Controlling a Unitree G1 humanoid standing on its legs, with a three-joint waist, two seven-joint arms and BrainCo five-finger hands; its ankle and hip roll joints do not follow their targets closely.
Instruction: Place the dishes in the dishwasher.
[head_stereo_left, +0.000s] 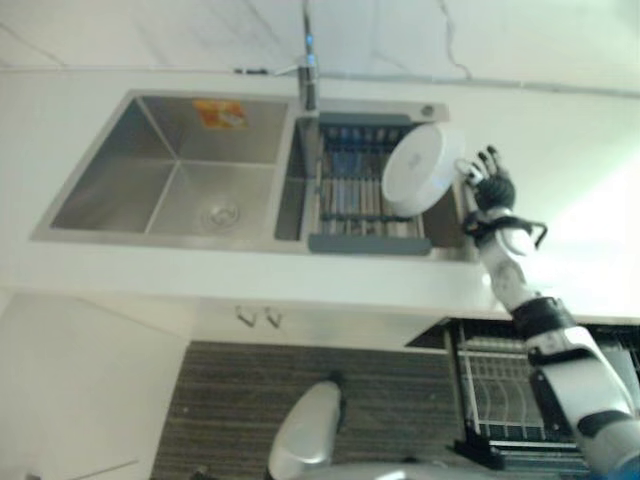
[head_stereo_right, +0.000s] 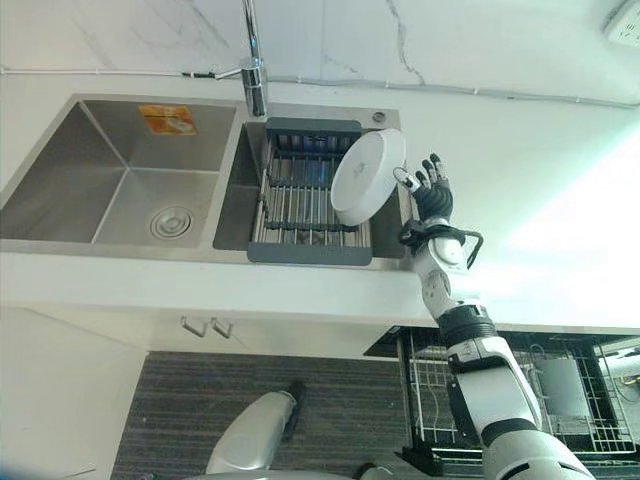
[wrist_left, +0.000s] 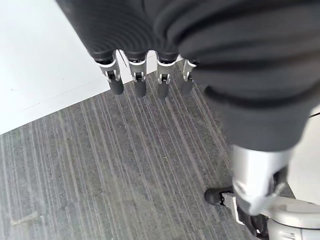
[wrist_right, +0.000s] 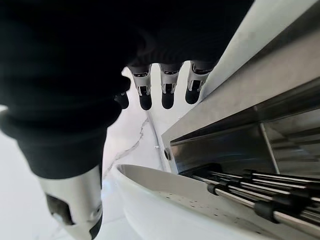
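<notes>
A white dish (head_stereo_right: 367, 177) stands tilted on edge at the right end of the dark drying rack (head_stereo_right: 300, 190) set in the sink's right basin. My right hand (head_stereo_right: 432, 195) is just right of it over the sink's edge. Its fingers (wrist_right: 167, 92) are straight and spread, and the thumb lies close by the dish's rim (wrist_right: 165, 205); whether they touch I cannot tell. My left hand (wrist_left: 137, 82) hangs low over the striped floor with relaxed fingers, holding nothing. The dishwasher's wire rack (head_stereo_right: 500, 400) is pulled out below the counter at the lower right.
The steel left basin (head_stereo_left: 180, 190) has a drain and an orange sticker. A faucet (head_stereo_left: 309, 70) rises behind the divider. White counter (head_stereo_right: 540, 230) spreads to the right of the sink. A pale upright container (head_stereo_right: 565, 385) sits in the dishwasher rack.
</notes>
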